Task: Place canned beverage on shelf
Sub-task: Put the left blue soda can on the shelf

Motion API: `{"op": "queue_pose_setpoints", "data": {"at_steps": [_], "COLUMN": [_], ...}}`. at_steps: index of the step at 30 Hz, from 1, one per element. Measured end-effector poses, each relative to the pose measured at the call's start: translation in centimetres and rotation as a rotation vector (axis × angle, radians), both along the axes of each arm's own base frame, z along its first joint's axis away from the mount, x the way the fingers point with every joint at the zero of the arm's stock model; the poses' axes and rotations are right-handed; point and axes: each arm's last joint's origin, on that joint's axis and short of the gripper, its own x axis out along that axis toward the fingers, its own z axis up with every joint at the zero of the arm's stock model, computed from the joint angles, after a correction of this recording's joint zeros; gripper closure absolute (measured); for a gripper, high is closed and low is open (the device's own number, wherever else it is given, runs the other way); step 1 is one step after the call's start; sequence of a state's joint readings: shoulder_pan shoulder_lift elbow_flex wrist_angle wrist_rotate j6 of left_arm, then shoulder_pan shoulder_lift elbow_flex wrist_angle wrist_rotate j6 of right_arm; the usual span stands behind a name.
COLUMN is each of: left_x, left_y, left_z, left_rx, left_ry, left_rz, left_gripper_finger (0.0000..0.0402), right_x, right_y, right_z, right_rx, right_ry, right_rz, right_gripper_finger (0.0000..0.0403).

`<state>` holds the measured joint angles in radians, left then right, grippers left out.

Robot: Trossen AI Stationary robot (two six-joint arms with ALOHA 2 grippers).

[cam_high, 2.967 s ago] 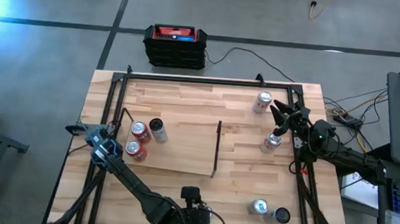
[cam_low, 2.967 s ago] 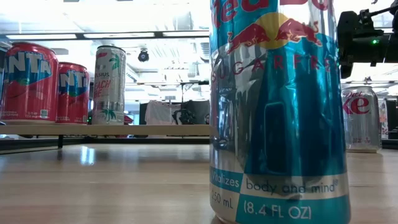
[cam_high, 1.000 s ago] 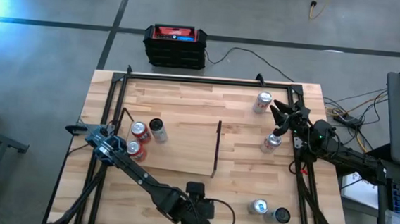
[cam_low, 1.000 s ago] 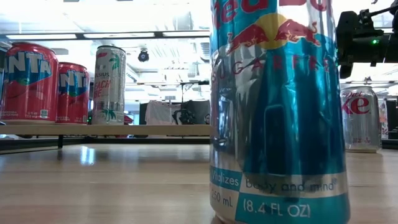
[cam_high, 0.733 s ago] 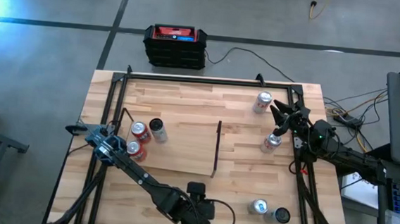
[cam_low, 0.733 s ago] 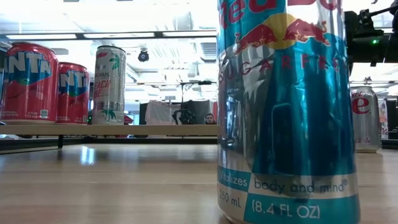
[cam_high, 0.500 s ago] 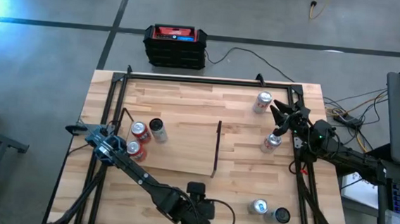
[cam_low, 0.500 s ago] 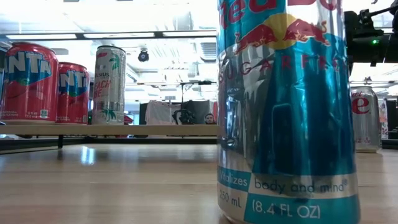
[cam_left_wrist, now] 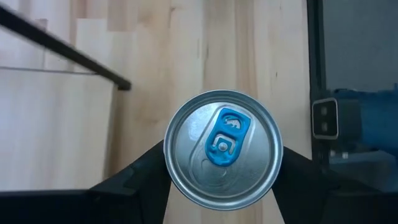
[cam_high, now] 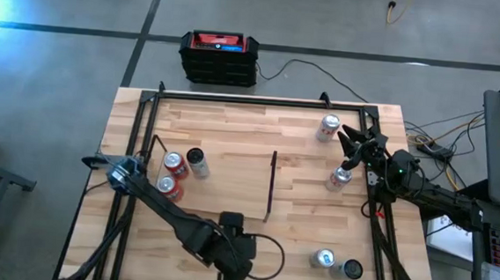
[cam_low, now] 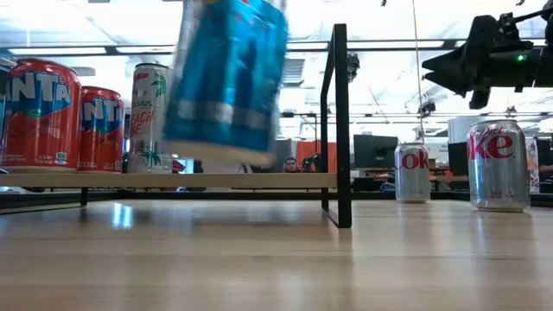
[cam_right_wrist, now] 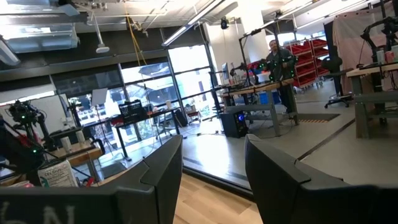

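The left pincer (cam_left_wrist: 221, 186) is gripping the blue can (cam_left_wrist: 222, 149) upright, hanging above the tabletop (cam_high: 315, 215) near of the shelf (cam_high: 229, 183).

We hold the blue-and-silver can (cam_left_wrist: 222, 149) in the left gripper (cam_left_wrist: 221, 186), lifted off the tabletop. Beside it stands the pale wooden shelf board's (cam_high: 229, 187) thin black upright bar (cam_low: 340, 121). Beyond the bar, bare board lies free; two red cans (cam_high: 172, 175) and a slim silver can (cam_high: 197, 162) crowd its far end.
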<state>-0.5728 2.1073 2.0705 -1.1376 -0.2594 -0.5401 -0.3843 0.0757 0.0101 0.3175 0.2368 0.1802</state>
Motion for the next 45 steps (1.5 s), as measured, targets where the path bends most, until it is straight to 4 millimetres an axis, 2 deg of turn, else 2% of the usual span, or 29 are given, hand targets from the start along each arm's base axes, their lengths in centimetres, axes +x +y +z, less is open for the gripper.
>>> {"op": "queue_pose_setpoints", "data": {"at_steps": [6,12,20,25,29,37,45], "left_x": [-1.6,-3.3,-6.2,-8.2,-9.4,-10.1,-9.9], "left_y": [3.3,7.8,13.6,16.2,17.8,21.3,24.5], "left_z": [2.6,3.2,2.2,1.7,1.6,1.6,1.3], "left_rx": [-0.024,-0.110,-0.114,-0.101,-0.045,0.046,-0.015], "left_ry": [-0.003,-0.040,-0.159,-0.161,-0.169,-0.167,-0.151], "left_rz": [0.036,0.063,0.094,0.145,0.099,0.070,0.089], "left_gripper_finger": [0.0190,0.0190,0.0190,0.0179,0.0165,0.0188,0.0188], "right_x": [0.0,0.0,0.0,0.0,0.0,0.0,0.0], "right_y": [0.0,0.0,0.0,0.0,0.0,0.0,0.0], "right_z": [0.0,0.0,0.0,0.0,0.0,0.0,0.0], "right_rx": [0.000,0.000,0.000,0.000,0.000,0.000,0.000], "right_ry": [0.000,0.001,0.000,0.001,0.001,0.001,0.001], "right_rz": [0.000,0.000,-0.001,0.000,0.000,0.000,0.000], "right_gripper_finger": [0.0245,0.0245,0.0245,0.0245,0.0245,0.0245,0.0245]}}
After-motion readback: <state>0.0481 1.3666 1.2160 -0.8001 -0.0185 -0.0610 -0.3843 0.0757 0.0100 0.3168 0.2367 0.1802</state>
